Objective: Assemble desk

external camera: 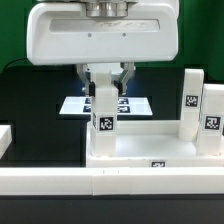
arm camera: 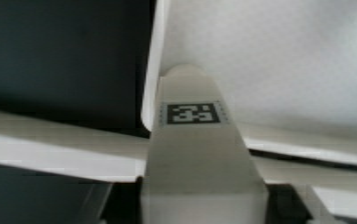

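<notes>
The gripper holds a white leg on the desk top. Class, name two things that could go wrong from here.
1. The gripper pinches only the upper end of the leg, so the leg could tilt or slip on the desk top.
2. Two more legs stand close by on the exterior view's right; a sideways move might knock them over.

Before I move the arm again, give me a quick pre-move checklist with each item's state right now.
1. Jaws closed on the square white post leg: ok.
2. Leg upright in the exterior view: ok.
3. Leg over the white plastic tray-like tabletop: ok.
4. Leg bottom seated in the tabletop: cannot tell.
5. Two other white post legs standing apart from the held one: ok.
6. Leg's tag visible to the wrist view: ok.
</notes>
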